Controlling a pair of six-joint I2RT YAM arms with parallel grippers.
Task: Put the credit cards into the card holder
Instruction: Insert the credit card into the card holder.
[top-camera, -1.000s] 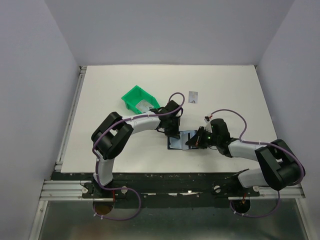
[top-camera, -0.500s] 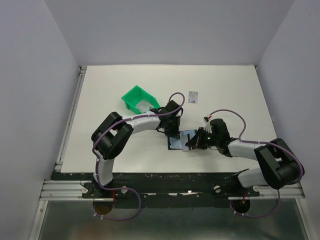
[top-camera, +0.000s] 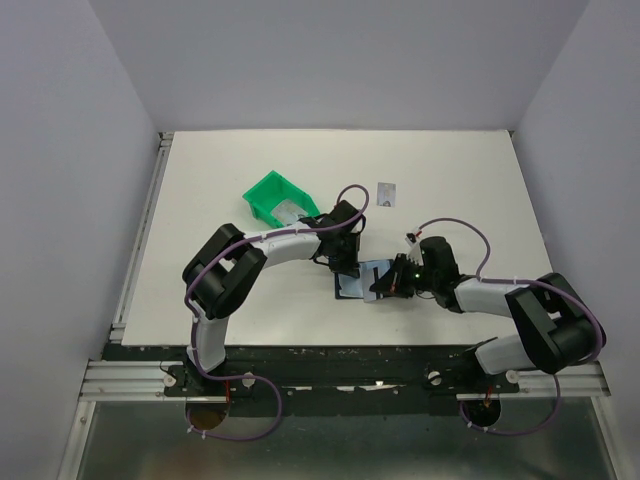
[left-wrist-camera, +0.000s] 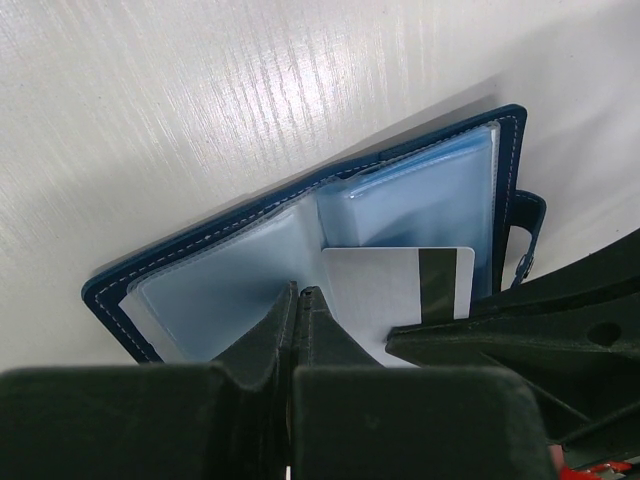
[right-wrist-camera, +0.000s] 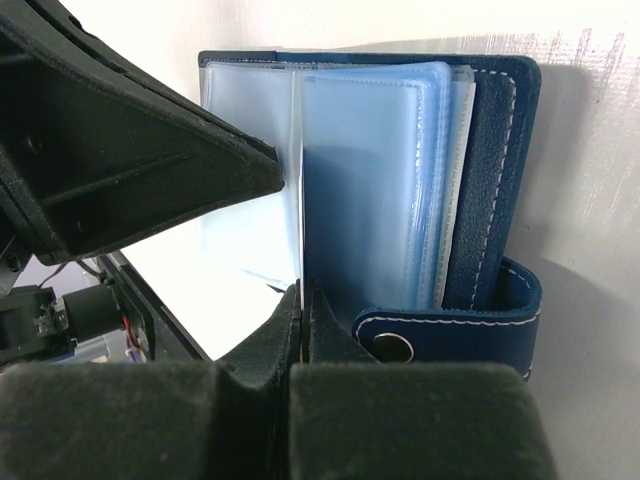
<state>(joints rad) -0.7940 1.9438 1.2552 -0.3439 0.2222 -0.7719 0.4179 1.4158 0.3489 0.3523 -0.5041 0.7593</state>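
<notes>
navy leather, one card holder (left-wrist-camera: 410, 195) lies open on the white table (top-camera: 450, 170), its clear blue sleeves fanned up and its snap tab hanging off one side. two credit cards can be counted. one striped card (left-wrist-camera: 385, 290) sits at the mouth of the holder's sleeves. a second card (top-camera: 388, 193) lies flat, well apart toward the far side.

the right tool (right-wrist-camera: 303, 298) is closed narrow on the striped card, whose near end is covered by its fingers. the left tool (left-wrist-camera: 298, 295) is closed too, tips together and pressed on the sleeves by the fold. i cannot tell whether it pinches one.

both arms crowd the holder from either side, hiding part of it from above. it sits in the near middle, away from the table's side edges, with bare table beyond it on the far right.

one green bin (top-camera: 268, 196) stands near the left arm. a pale scrap in it is too small to make out.
</notes>
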